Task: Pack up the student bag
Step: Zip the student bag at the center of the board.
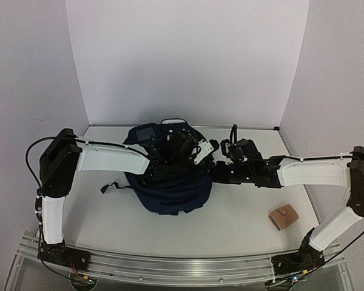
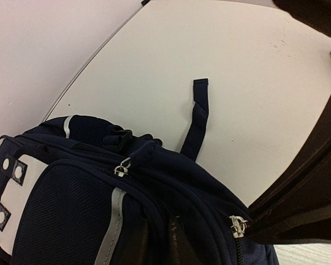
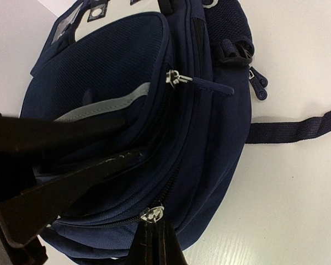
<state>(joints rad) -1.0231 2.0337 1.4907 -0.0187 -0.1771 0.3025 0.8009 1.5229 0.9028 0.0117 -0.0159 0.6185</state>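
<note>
White table (image 1: 242, 212) holds a soft, floppy student bag (image 1: 170, 191); right gripper (image 3: 154, 240) pinches its zipper pull (image 3: 153, 214), likely a good handle, left gripper (image 1: 193, 159) partly open.

one overhead, two close on bag (image 1: 170, 191)

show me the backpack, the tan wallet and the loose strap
backpack (image 1: 170, 194), top view, lower front panel
tan wallet (image 1: 283, 217), top view, middle of its flap
loose strap (image 2: 199, 118), left wrist view, midway along it

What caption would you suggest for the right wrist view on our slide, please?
Right gripper shut on the navy student bag's front pocket, atop a white table.
</note>
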